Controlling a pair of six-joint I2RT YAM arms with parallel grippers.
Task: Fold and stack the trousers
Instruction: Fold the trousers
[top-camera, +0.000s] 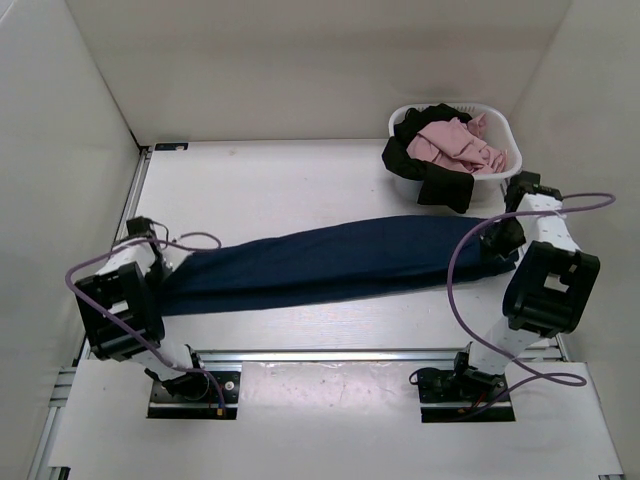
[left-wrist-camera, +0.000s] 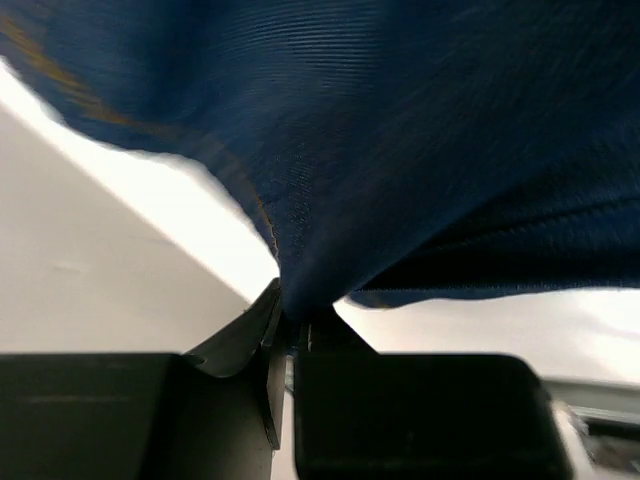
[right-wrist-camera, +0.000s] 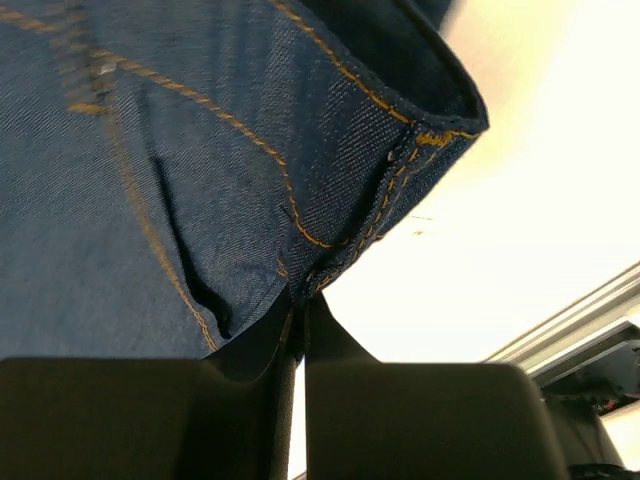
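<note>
The trousers (top-camera: 340, 262), dark navy denim with tan stitching, stretch as one long band across the table between both arms. My left gripper (top-camera: 172, 268) is shut on the trousers' left end; in the left wrist view the cloth (left-wrist-camera: 400, 150) bunches into the closed jaws of the left gripper (left-wrist-camera: 296, 318). My right gripper (top-camera: 500, 243) is shut on the right end. In the right wrist view a stitched seam of the trousers (right-wrist-camera: 200, 170) is pinched at the right gripper (right-wrist-camera: 303, 296).
A white laundry basket (top-camera: 500, 170) stands at the back right, holding pink and black garments; a black one (top-camera: 440, 180) hangs over its front rim close to the right arm. White walls enclose the table on three sides.
</note>
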